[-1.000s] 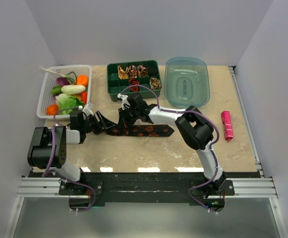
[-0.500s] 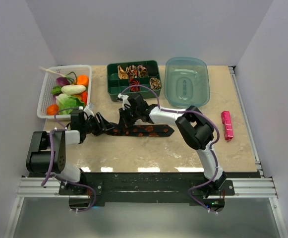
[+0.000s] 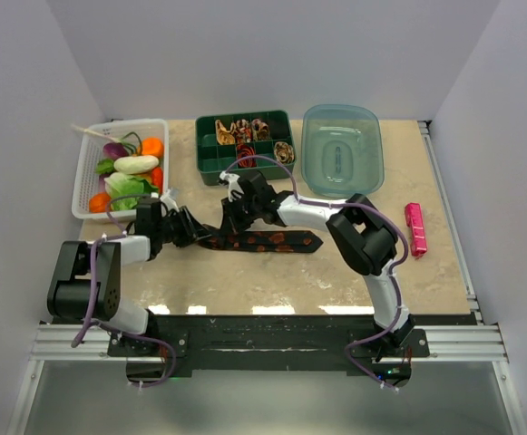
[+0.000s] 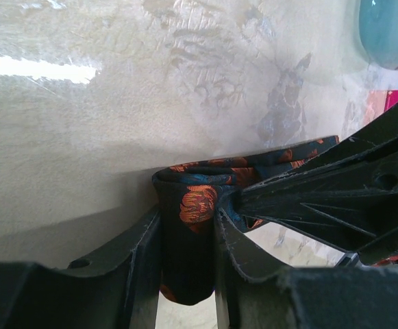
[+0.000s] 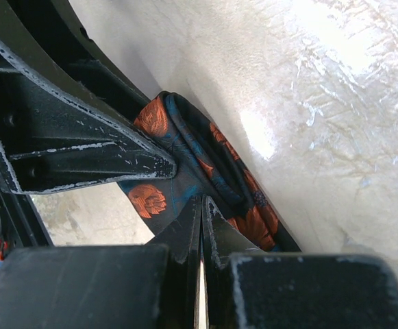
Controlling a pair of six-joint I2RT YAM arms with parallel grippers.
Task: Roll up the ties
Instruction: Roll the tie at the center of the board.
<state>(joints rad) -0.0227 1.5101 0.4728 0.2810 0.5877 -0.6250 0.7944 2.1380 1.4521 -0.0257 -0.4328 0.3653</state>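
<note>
Nestling in green tray (image 3: pixel 210 168) — coiled ties (image 3: pixel 245 130)

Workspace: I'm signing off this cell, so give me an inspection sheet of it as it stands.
surface: pale marbled table
job's things: tie flat mid-table, left end folded; coils in green box
clutter: veg basket, clear tub, pink bar
jaws: left jaws grip the fold; right jaws shut on tie
cables: purple, looped along both arms
surroundings: plain white walls
</note>
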